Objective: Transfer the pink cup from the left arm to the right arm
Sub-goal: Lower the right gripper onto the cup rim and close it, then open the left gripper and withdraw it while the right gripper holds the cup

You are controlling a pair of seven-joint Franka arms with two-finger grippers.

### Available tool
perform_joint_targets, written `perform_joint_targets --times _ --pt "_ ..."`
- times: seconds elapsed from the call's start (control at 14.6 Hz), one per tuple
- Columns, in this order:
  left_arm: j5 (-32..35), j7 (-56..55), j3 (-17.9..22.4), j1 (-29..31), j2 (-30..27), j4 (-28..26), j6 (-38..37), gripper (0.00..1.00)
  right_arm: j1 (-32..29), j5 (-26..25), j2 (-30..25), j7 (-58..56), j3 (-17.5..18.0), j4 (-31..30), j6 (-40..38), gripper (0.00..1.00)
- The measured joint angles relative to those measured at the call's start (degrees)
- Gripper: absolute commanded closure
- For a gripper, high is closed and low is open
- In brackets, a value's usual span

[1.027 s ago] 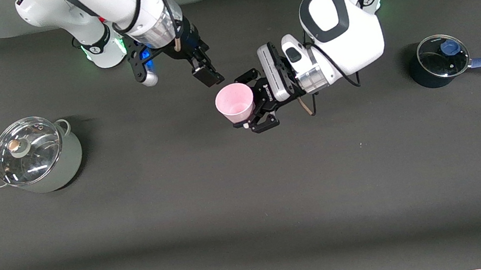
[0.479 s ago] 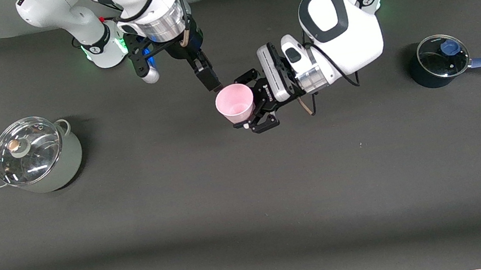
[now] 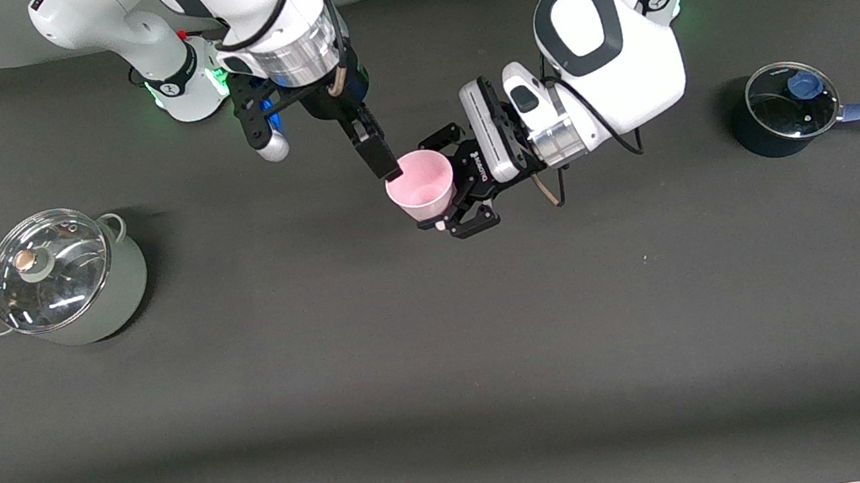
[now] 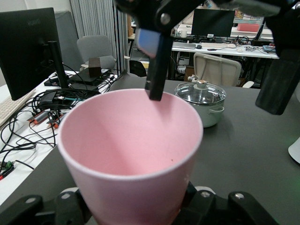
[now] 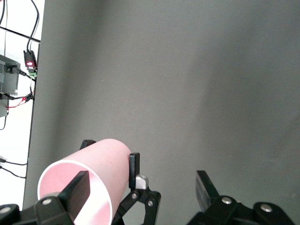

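Dark matte cloth covers the table point(image 3: 450, 375), and above its middle, just above frame centre, the left gripper point(image 3: 446, 188) pinches the cup point(image 3: 420, 183) low on its smooth, tapered pink plastic wall, mouth up and long axis upright. The right gripper point(image 3: 381, 155), jaws spread, has one finger point(image 3: 381, 157) at the rim.
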Motion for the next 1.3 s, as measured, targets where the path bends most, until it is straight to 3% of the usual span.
perform_joint_targets --times 0.21,0.27,0.34,0.41,0.48,0.55,0.96,1.03,1.16,1.23,1.3 --pt "0.0 0.0 0.0 0.0 0.0 0.0 0.0 0.5 0.0 -0.2 1.0 -0.1 0.0 0.1 0.9 0.01" --pt "0.0 0.0 0.0 0.0 0.0 0.0 0.0 0.5 0.0 -0.2 1.2 -0.1 0.0 0.2 0.9 0.09" --pt "0.0 0.0 0.0 0.0 0.0 0.0 0.0 0.5 0.0 -0.2 1.4 -0.1 0.0 0.2 0.9 0.36" --pt "0.0 0.0 0.0 0.0 0.0 0.0 0.0 0.5 0.0 -0.3 1.5 -0.1 0.0 0.3 0.9 0.7" --pt "0.0 0.0 0.0 0.0 0.0 0.0 0.0 0.5 0.0 -0.4 1.5 -0.1 -0.1 0.3 0.9 0.95" --pt "0.0 0.0 0.0 0.0 0.0 -0.1 0.0 0.5 0.0 -0.4 1.6 -0.1 -0.1 0.4 1.2 1.0" --pt "0.0 0.0 -0.3 -0.2 0.0 -0.2 0.0 0.46 -0.1 -2.5 1.8 -0.3 -0.6 0.6 2.0 1.0" --pt "-0.1 0.0 -0.1 -0.2 0.0 -0.1 0.0 0.38 0.0 -2.6 1.9 -0.7 -0.6 0.6 1.9 1.0" --pt "-0.1 0.0 -0.1 -0.2 0.0 -0.2 0.1 0.1 0.0 -2.7 2.0 -1.3 -0.5 0.6 1.9 1.0" --pt "-0.1 0.0 -0.1 -0.2 0.0 -0.1 0.1 0.02 0.0 -2.7 2.0 -1.5 -0.5 0.7 2.0 1.0" --pt "-0.1 0.0 0.0 -0.2 0.0 -0.1 0.3 0.02 0.1 -2.7 2.0 -1.5 -0.4 0.7 2.0 1.0"
